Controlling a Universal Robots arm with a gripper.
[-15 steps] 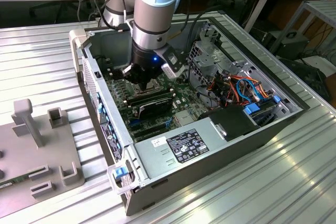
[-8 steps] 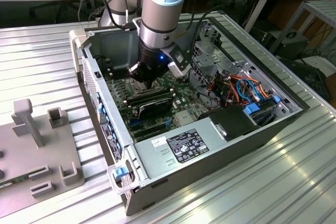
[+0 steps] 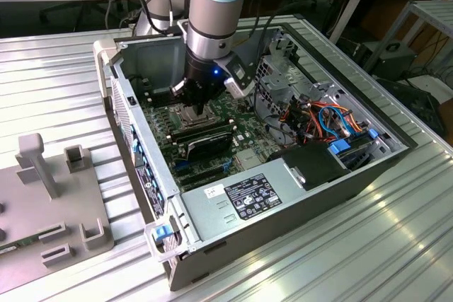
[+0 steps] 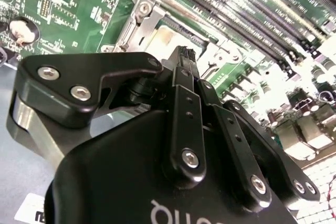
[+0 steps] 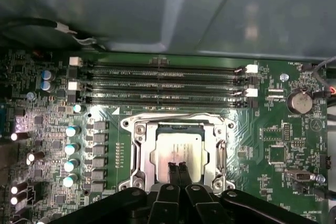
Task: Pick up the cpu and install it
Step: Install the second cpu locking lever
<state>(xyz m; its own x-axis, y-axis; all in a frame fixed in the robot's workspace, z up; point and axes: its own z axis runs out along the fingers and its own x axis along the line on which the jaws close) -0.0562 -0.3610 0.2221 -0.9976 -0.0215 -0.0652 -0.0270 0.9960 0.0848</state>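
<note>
The cpu [image 5: 178, 148], a flat square chip with a dull silver top, lies flat inside the metal-framed socket [image 5: 137, 145] on the green motherboard [image 5: 262, 145]. My gripper [image 5: 177, 167] hangs directly over the chip's near half. Its two thin black fingertips are pressed together, and nothing shows between them. In the second wrist view the gripper [image 4: 185, 52] points down at the pale cpu [image 4: 167, 36] in the socket. In the exterior view the gripper [image 3: 200, 107] reaches down into the open computer case [image 3: 297, 203] over the socket.
Long memory slots [image 5: 163, 85] run beside the socket, with a row of capacitors [image 5: 71, 148] on its other side and a coin battery [image 5: 297, 100] nearby. The case holds a power supply [image 3: 241, 199] and bundled cables [image 3: 325, 118]. A grey fixture [image 3: 49, 196] stands at the exterior view's left.
</note>
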